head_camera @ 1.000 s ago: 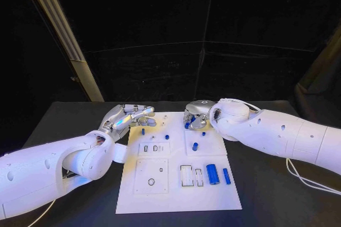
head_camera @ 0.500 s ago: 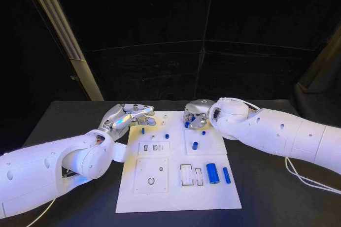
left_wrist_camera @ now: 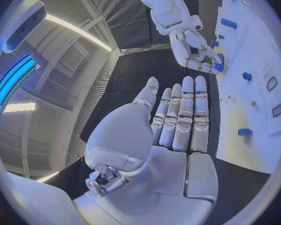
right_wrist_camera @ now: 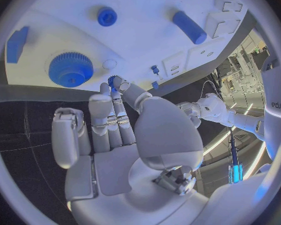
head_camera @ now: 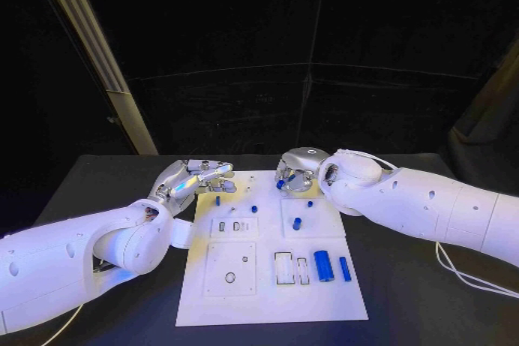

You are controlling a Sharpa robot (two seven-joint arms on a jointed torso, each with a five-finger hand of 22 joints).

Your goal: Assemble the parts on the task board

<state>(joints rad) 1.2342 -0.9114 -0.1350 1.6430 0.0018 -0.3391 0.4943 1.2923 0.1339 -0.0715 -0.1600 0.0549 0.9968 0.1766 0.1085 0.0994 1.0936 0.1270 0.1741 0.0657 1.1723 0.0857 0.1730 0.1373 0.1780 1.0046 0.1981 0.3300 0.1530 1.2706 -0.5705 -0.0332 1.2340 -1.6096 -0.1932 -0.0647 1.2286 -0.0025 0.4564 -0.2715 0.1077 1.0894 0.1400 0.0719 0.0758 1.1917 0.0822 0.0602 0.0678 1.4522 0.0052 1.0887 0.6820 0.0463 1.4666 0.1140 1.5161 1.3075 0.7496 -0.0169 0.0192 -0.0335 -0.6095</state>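
Observation:
The white task board [head_camera: 271, 293] lies in the middle of the black table. My right hand [head_camera: 300, 170] hovers over the board's far edge. Its thumb and a finger pinch a small blue part [right_wrist_camera: 112, 79] just above a blue gear [right_wrist_camera: 70, 69] that sits on the board [right_wrist_camera: 147, 50]. My left hand [head_camera: 201, 176] hangs by the board's far left corner, and its fingers [left_wrist_camera: 184, 112] are stretched out flat and hold nothing. A thick blue cylinder [head_camera: 322, 264] and a thin blue bar [head_camera: 345, 268] lie near the board's right edge. Small blue pegs [head_camera: 254, 208] stand further up.
Empty rectangular slots [head_camera: 283, 269] and an oval hole [head_camera: 230, 276] mark the board's near half. Black table [head_camera: 108, 188] surrounds the board on all sides. A pale slanted post [head_camera: 108, 83] stands behind the table's far left corner.
My right hand has lifted slightly at the board's far edge with the small blue part in its pinch. The left hand has stayed where it was.

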